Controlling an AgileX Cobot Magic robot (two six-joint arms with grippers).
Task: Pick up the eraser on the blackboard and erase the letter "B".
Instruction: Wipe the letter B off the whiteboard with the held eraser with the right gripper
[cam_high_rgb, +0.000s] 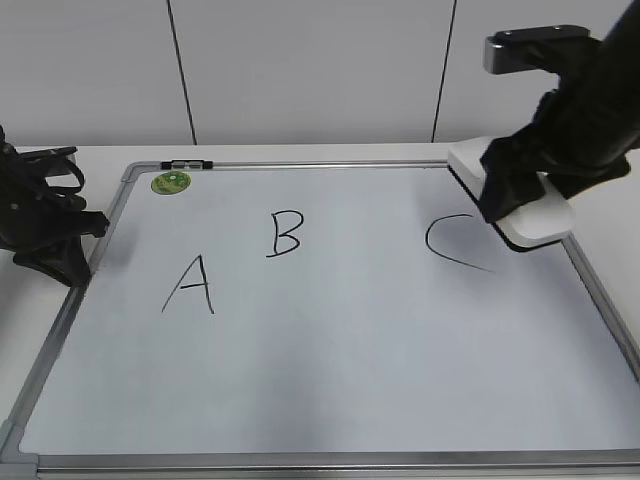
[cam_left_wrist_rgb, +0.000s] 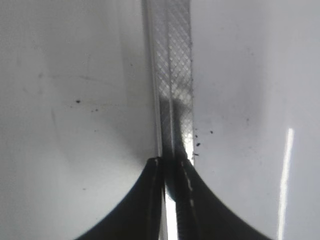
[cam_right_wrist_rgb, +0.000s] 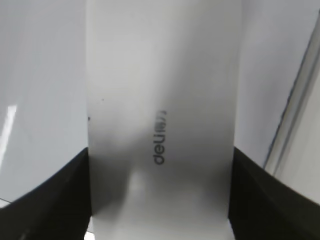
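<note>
The blackboard is a white dry-erase board with a silver frame, lying flat. On it are a black "A", the letter "B" and a "C". My right gripper is shut on the white eraser and holds it at the board's upper right, just right of the "C". In the right wrist view the eraser fills the space between the jaws, grey lettering up. My left gripper sits at the board's left edge, its jaws shut just over the frame.
A small green round sticker lies in the board's top left corner. A black clip sits on the top frame beside it. A white table and a grey panelled wall lie behind the board.
</note>
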